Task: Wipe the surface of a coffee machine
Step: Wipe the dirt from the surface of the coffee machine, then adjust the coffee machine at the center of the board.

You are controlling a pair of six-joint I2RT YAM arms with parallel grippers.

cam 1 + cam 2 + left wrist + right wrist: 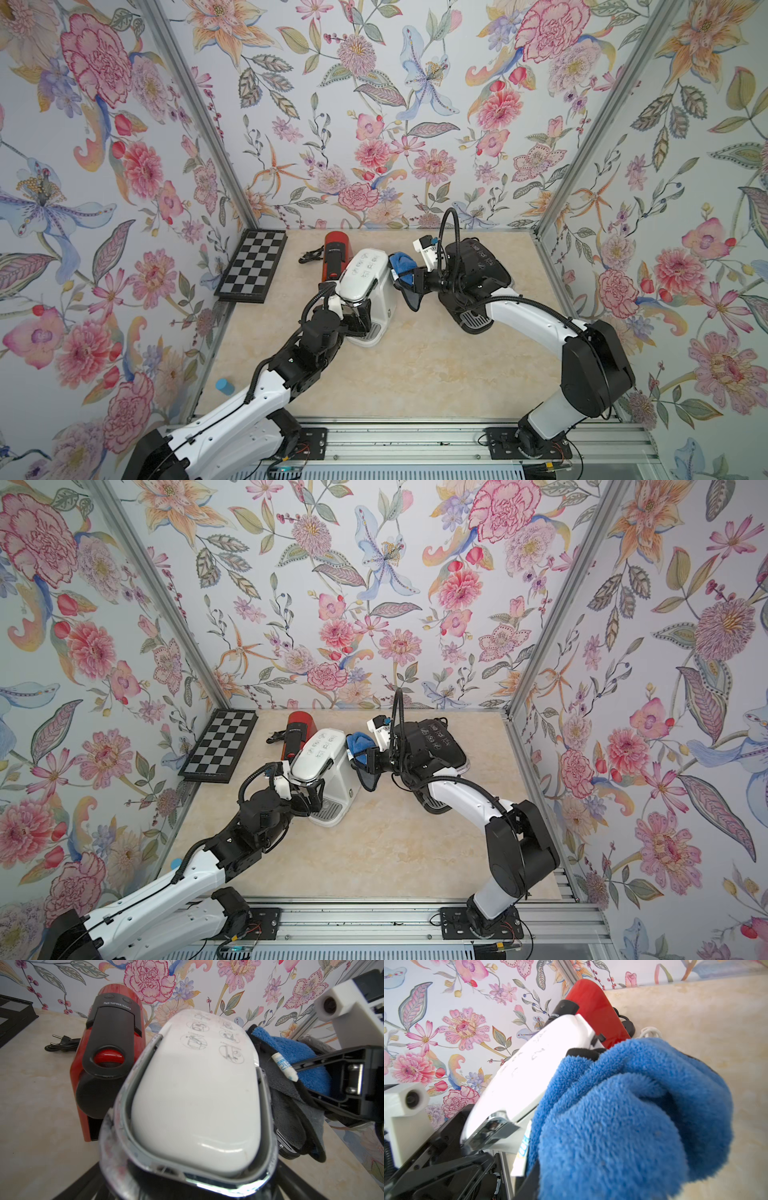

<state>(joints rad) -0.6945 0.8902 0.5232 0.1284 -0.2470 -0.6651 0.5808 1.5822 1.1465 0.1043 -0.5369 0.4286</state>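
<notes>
The white coffee machine (365,276) stands mid-table, its glossy lid (193,1088) printed with pictograms. My left gripper (359,318) sits at its front, jaws spread wide on either side of the head below the lid; contact cannot be made out. My right gripper (405,276) is shut on a blue cloth (401,262) with a grey back and black edging. The cloth (291,1049) is bunched against the machine's right flank, near the back of the lid. In the right wrist view the cloth (623,1115) hides the fingers, with the white lid (525,1076) just beside it.
A red Nespresso machine (334,257) stands close against the white one's left side, its black cord (311,254) to the left of it. A black coffee machine (482,266) sits under my right arm. A chessboard (253,266) lies flat by the left wall. A blue cylinder (224,385) lies at the left edge.
</notes>
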